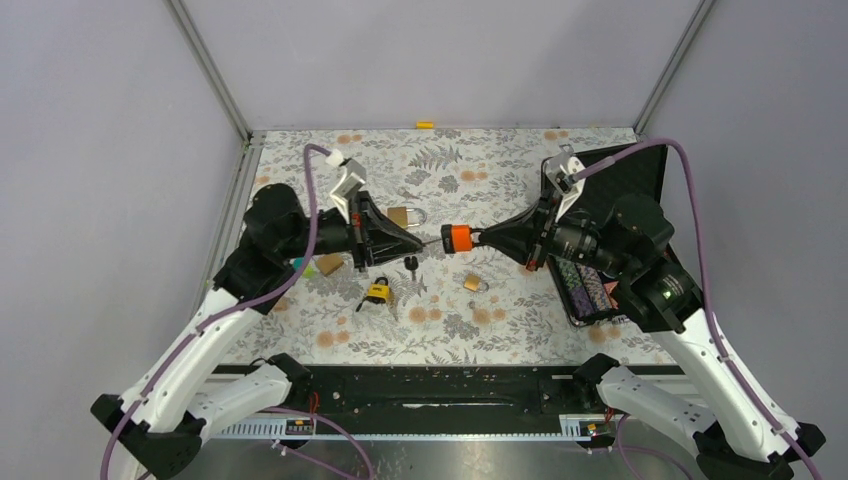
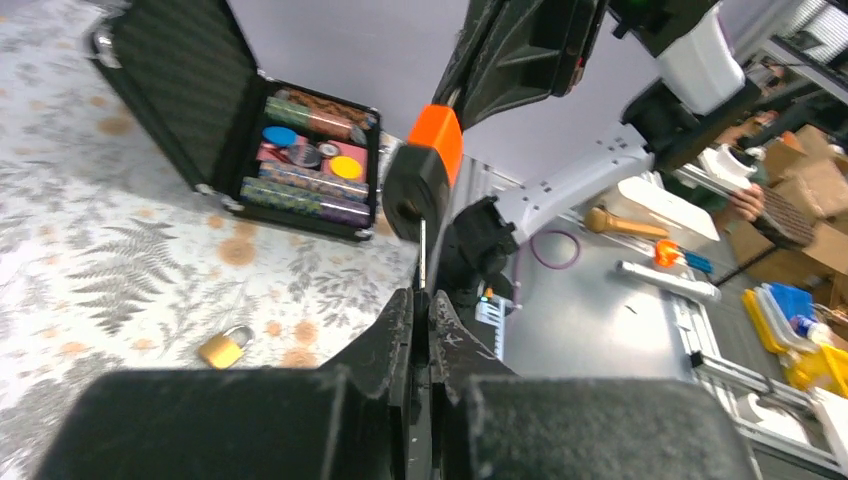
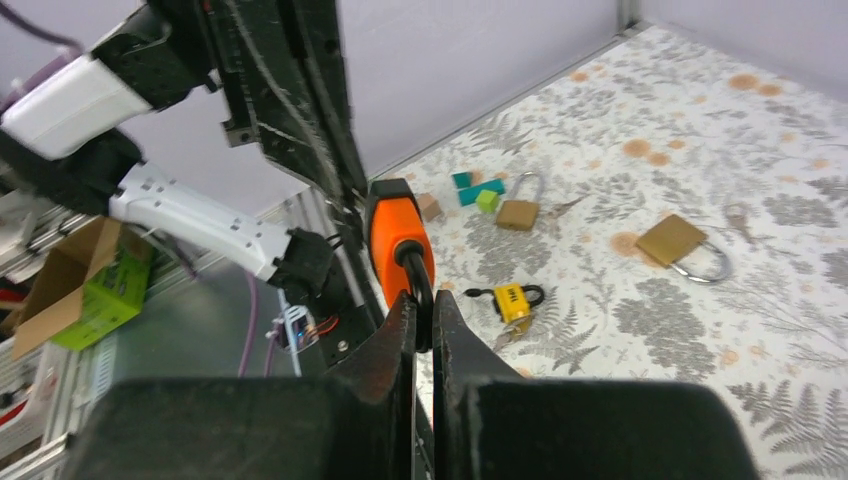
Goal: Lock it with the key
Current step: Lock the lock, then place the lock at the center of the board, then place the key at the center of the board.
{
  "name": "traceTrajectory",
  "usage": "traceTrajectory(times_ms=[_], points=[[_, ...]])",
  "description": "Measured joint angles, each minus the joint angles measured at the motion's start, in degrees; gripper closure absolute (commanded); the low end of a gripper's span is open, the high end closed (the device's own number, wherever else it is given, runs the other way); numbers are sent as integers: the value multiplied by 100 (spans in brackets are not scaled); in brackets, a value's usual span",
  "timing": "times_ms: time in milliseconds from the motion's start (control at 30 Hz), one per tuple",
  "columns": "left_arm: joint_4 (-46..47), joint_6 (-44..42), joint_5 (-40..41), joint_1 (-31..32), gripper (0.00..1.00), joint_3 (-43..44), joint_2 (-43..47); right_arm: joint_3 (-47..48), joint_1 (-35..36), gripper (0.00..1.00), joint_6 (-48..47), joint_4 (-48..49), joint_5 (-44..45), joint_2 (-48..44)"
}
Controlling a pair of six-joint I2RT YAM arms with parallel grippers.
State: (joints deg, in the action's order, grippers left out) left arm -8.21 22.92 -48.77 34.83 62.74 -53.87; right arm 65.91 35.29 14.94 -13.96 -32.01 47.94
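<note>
- The orange padlock (image 1: 460, 239) is up in the air over the middle of the table (image 1: 500, 180), between the two arms.
- Seen from the top, its long side runs left to right. The loop end faces the right arm and the flat bottom end faces the left arm.
- The key (image 1: 435, 241) is thin and lies in the same line. Its tip points right, at the bottom of the padlock.
- The left gripper (image 1: 418, 243) is pinched tight on the key. Its arm reaches in from the left, high over the table and nearly flat.
- The right gripper (image 1: 480, 238) is squeezed on the padlock's black loop. Its arm reaches in from the right, so the two grippers face each other.
- In the left wrist view the key tip meets the dark face of the padlock, but I cannot tell how far in it goes.
- The keyhole itself is too dark to make out.
- The part of the key inside the fingers is hidden.
- A yellow padlock (image 1: 377, 291) lies on the table below, and a black case (image 1: 600, 290) sits open on the right, partly hidden by the right arm.
</note>
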Motion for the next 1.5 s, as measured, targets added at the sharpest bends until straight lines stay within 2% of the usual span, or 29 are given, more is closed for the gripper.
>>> traceTrajectory(times_ms=[267,400,500,633,767,933,1267,1367,1500], points=[[-564,-396,833,-203,100,-35,616,0,-269,100,-59,-87,647,-284],[-874,-387,1735,-201,100,-35,498,-52,-313,100,11,-90,1436,-166],[-975,-341,2382,-208,100,-122,225,-94,-348,100,140,-81,2282,232],[-767,-210,2789,-212,100,-514,-264,-227,-516,100,374,22,2732,1095],[-87,-20,3016,-201,100,-933,-1008,-457,-739,100,756,293,2677,2210],[741,155,3333,-39,100,-822,-2282,-732,-1154,100,1296,614,2492,3324],[1285,-94,3998,525,99,1471,-5425,-837,-1432,100,1853,1182,2037,4787],[1311,-199,4006,605,98,2026,-6033,-1047,-1432,100,2039,1364,1875,4979],[1281,-192,4070,629,98,2168,-6400,-1123,-1453,100,2387,1622,1738,5108]])
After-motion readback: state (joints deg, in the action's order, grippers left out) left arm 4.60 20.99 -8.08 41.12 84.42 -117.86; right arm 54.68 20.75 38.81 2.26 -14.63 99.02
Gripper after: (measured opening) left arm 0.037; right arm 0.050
